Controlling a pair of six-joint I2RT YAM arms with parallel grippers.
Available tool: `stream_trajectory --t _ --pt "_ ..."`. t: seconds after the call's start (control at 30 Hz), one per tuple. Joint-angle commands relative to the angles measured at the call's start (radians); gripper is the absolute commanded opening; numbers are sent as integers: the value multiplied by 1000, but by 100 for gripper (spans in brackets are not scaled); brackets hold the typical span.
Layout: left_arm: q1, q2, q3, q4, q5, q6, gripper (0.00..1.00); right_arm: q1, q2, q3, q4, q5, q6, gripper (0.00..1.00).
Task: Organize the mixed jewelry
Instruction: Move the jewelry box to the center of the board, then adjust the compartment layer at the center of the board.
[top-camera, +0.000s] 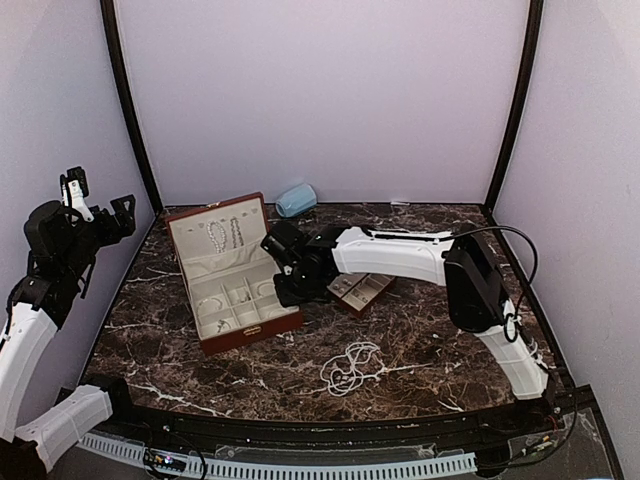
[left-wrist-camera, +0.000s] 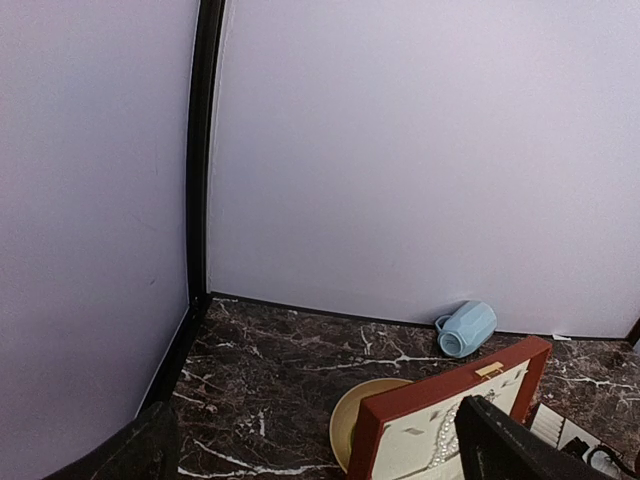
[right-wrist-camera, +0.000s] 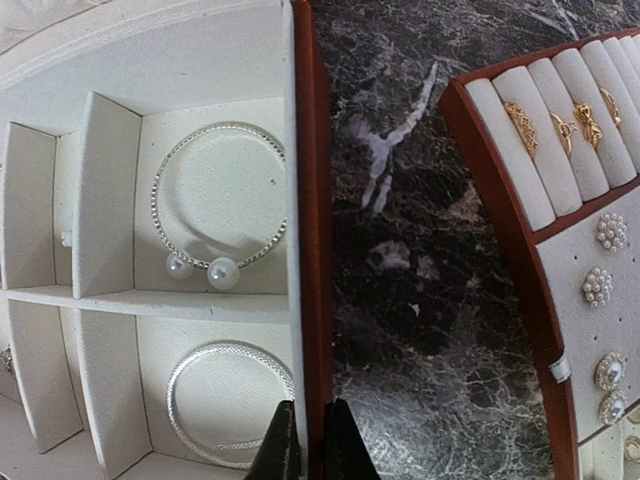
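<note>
The reddish-brown case (top-camera: 238, 318) lies open, with bead strands (top-camera: 225, 235) hung in its lid. My right gripper (top-camera: 287, 287) is at the case's right wall. In the right wrist view its fingers (right-wrist-camera: 312, 445) are pinched on that wall (right-wrist-camera: 308, 200). A pearl-tipped bangle (right-wrist-camera: 220, 195) and a mesh bangle (right-wrist-camera: 225, 400) lie in two cream compartments. A loose bead strand (top-camera: 350, 368) lies on the marble in front. My left gripper (top-camera: 98, 205) is raised at the far left, open and empty (left-wrist-camera: 320, 430).
A small ring-and-earring tray (top-camera: 360, 290) sits right of the case; its wall (right-wrist-camera: 520, 270) holds gold rings (right-wrist-camera: 560, 125) and earrings (right-wrist-camera: 600, 285). A pale blue cup (top-camera: 296, 200) lies by the back wall. A yellow plate (left-wrist-camera: 350, 420) is behind the case lid (left-wrist-camera: 450, 395).
</note>
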Motion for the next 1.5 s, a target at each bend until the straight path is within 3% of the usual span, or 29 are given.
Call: stream_trajectory --t 0.0,0.2,0.43,0.8,1.07,1.27,1.47 --pt "5 -11 5 7 -2 3 99 -9 79 77 164 -54 122 5" --pt "5 -6 4 7 -4 2 99 -9 116 156 196 -96 115 22" --pt "4 19 7 7 -9 8 99 -9 41 103 239 -81 67 46" --pt "5 50 1 7 -35 18 98 -18 -308 -171 391 17 -166 78" --pt "5 86 8 -19 -35 20 98 -114 -623 -552 551 74 -138 82" --pt "5 79 13 -31 -38 23 98 -197 -796 -730 443 208 -80 81" --pt "4 86 17 -31 -16 14 98 -291 -892 -889 356 230 29 81"
